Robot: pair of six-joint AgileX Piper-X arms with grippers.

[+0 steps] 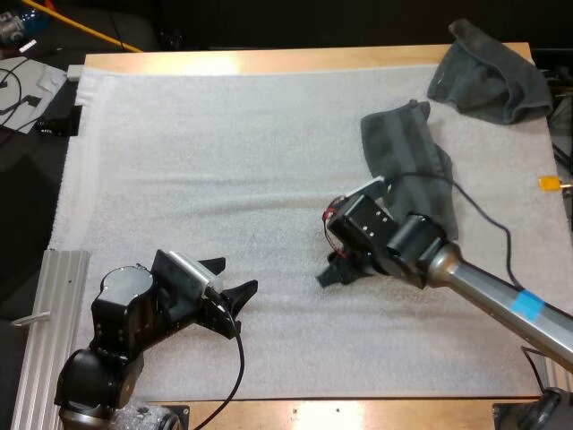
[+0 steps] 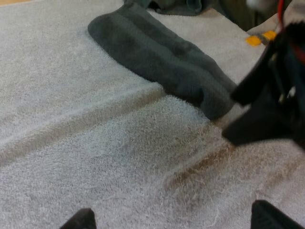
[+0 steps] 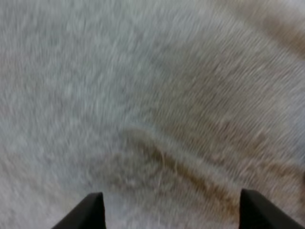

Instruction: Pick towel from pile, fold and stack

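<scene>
Open mat (image 1: 224, 152) at centre; long towel (image 1: 407, 157), crumpled towel (image 1: 488, 76) far right.

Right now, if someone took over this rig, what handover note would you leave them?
Left gripper: open, holding nothing, over the near left part of the mat.
Right gripper: open, holding nothing, over bare mat just beside the near end of the long towel.
Long towel: stretched out on the mat's right half, bunched into a rough strip.
Crumpled towel: at the far right corner, apart from the long one.
Done: one towel lies out on the mat.
Left: fold the long towel properly, set it down as the start of a stack, then do the crumpled towel.
</scene>
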